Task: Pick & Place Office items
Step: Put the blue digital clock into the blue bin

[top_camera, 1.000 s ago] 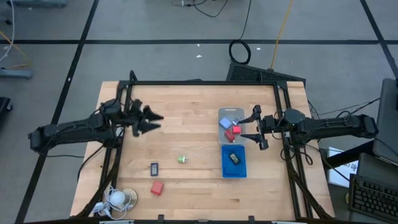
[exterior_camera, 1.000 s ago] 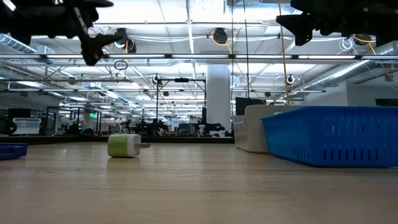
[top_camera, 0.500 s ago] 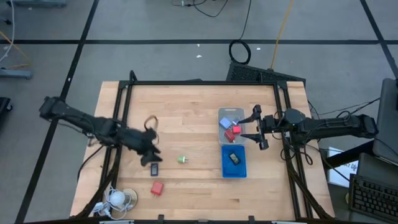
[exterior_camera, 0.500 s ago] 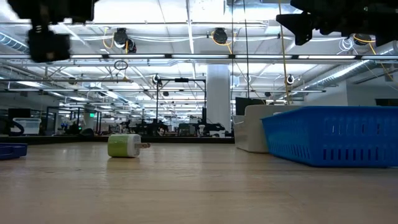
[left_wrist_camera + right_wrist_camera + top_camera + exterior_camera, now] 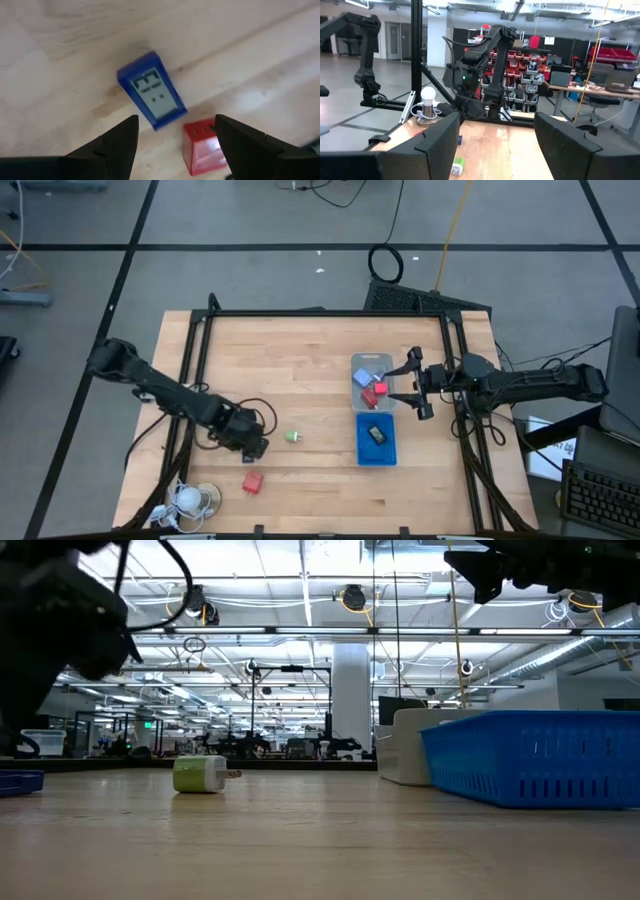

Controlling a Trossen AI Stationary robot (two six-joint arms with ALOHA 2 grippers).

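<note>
A dark blue-and-black rectangular piece (image 5: 152,92) lies flat on the table with a red block (image 5: 202,150) beside it. My left gripper (image 5: 252,444) (image 5: 175,121) is open, pointing down over the blue piece and clear of it, and hides it in the high view. The red block (image 5: 252,481) and a green bit (image 5: 292,437) (image 5: 200,774) also lie on the table. My right gripper (image 5: 415,390) is open and empty, held above the table beside the trays.
A clear tray (image 5: 372,362) at the right holds red blocks and a light-blue cube. A blue tray (image 5: 361,452) (image 5: 530,755) nearer the front holds a dark piece. A white round coiled-cord thing (image 5: 190,498) sits at the near left corner. Bare wood lies mid-table.
My left gripper has swung from the far left part of the table toward the near edge and come down over the dark blue-and-black piece, its fingers now pointing down. My right arm has kept still. No item has moved.
</note>
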